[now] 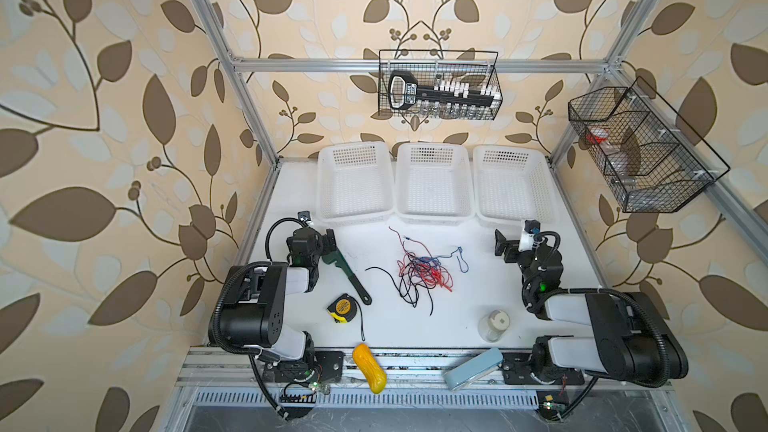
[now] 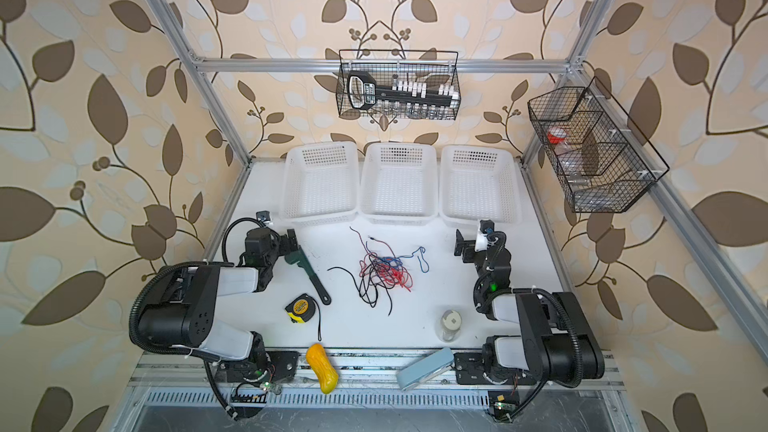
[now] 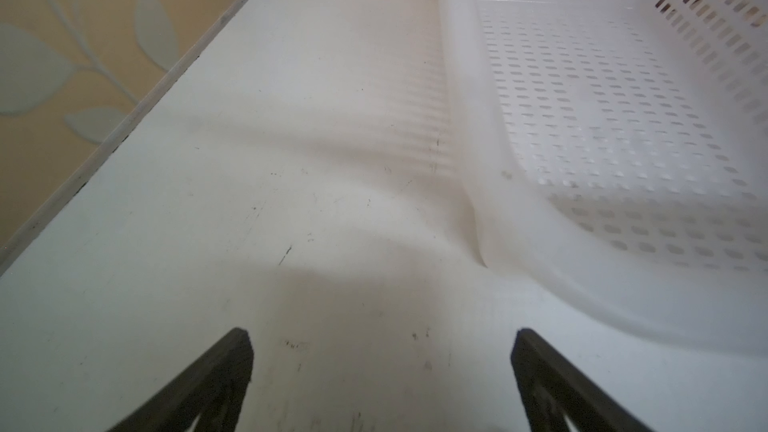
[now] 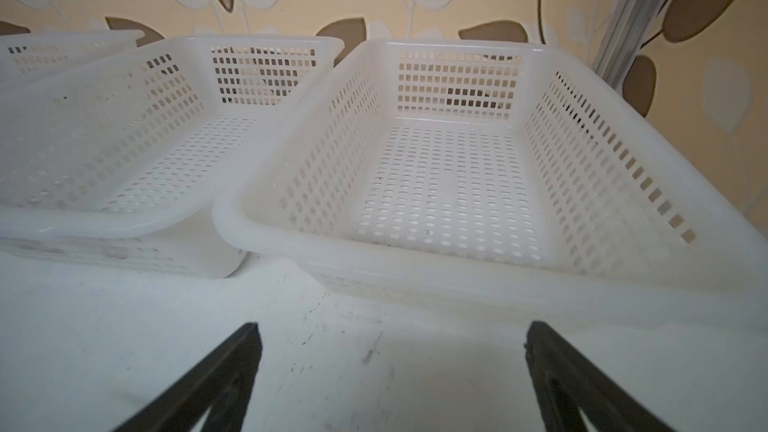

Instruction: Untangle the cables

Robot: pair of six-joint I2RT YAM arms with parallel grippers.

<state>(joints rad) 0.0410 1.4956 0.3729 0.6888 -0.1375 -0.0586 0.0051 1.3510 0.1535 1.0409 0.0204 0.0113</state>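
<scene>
Both top views show the cables (image 1: pixel 419 268) (image 2: pixel 384 270) tangled mid-frame on the table (image 1: pixel 478 288). Left jaws and right jaws gape empty.

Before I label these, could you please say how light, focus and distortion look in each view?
Both top views: wide-angle distortion bows the frame bars; the table is bright, the cables sharp. Left wrist view: a soft shadow around the left gripper, the left basket rim blurred. Right wrist view: the right basket crisp, the right gripper soft-edged.
</scene>
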